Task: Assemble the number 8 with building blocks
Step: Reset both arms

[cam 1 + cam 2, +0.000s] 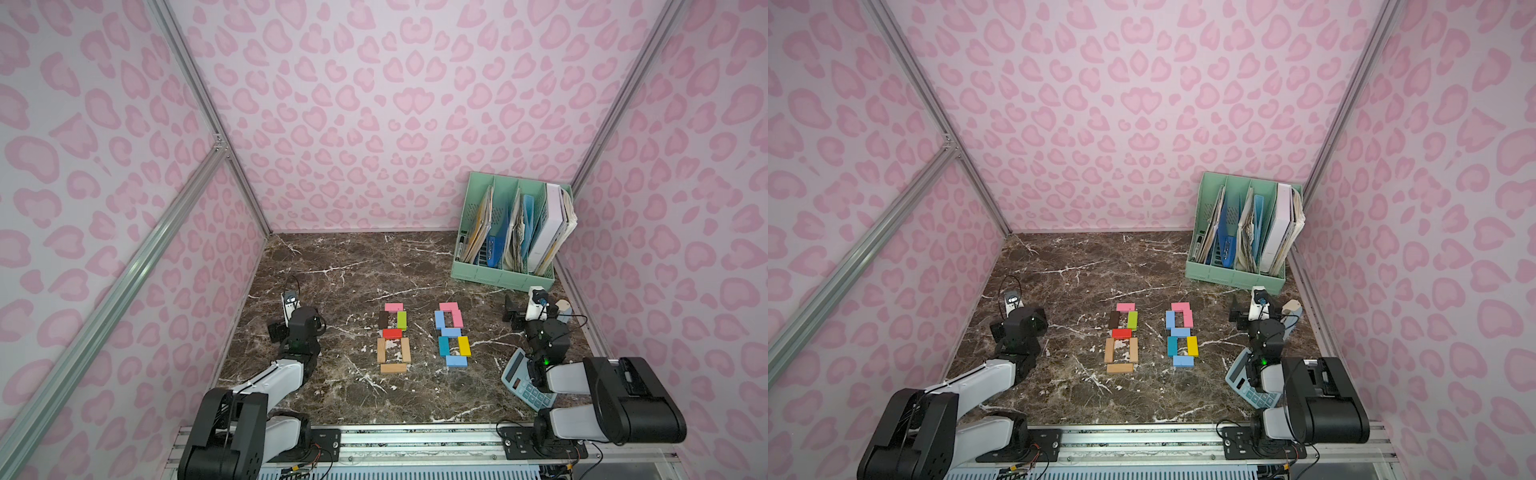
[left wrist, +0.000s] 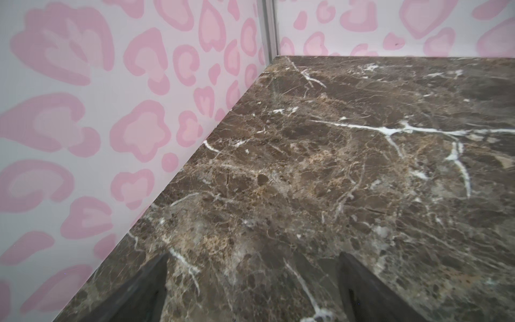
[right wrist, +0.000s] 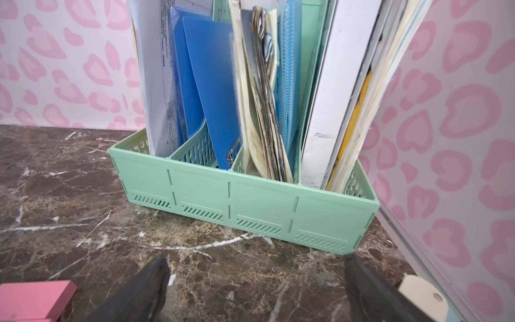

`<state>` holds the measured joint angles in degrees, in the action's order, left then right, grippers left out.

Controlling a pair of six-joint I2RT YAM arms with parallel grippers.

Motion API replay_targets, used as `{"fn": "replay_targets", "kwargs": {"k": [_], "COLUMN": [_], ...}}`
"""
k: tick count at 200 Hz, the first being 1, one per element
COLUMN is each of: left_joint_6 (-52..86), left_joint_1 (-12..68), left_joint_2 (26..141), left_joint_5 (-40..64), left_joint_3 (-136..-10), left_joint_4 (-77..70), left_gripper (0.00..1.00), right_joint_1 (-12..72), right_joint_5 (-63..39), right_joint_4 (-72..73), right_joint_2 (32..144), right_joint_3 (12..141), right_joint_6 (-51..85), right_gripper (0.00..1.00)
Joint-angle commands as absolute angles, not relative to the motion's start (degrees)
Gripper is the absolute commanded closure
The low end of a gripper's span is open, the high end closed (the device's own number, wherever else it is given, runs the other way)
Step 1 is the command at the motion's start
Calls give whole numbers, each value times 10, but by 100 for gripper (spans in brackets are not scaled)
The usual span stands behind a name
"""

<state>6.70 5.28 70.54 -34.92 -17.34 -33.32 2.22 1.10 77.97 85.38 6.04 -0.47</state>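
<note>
At the near edge both arms rise from the rail and reach forward, one along each side of the marble table point(image 1: 332, 270). The right arm covers part of the pale blue calculator point(image 1: 519, 382). The left gripper point(image 2: 254, 258) hangs low over bare marble near the left wall, its jaws spread wide with nothing between them. The right gripper point(image 3: 256, 259) is also wide open and empty, and it points at the green file organizer point(image 3: 250, 200). The building blocks point(image 1: 392, 333) lie flat in the middle between the arms, in two figures of eight side by side, apart from both grippers. A cream object point(image 3: 420, 295) beside the right gripper is cut off; I cannot tell what it is. The organizer stands in the far right corner, full of papers.
</note>
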Motion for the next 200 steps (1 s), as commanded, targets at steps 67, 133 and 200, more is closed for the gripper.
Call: {"fn": "replay_targets", "kwargs": {"k": [67, 133, 200], "left_joint_6": [13, 5, 11], "left_joint_1": [37, 24, 20], "left_joint_2": [783, 895, 896], "left_joint_5": [-179, -122, -120], "left_joint_3": [-233, -224, -241], "left_joint_4": [-384, -515, -485], "left_gripper": [3, 2, 1], "right_joint_1": [29, 28, 27], "right_joint_5": [69, 105, 104], "right_joint_4": [827, 809, 809], "right_joint_2": [901, 900, 900], "right_joint_3": [96, 104, 104], "right_joint_6": [-5, 10, 10], "right_gripper": [1, 1, 1]}}
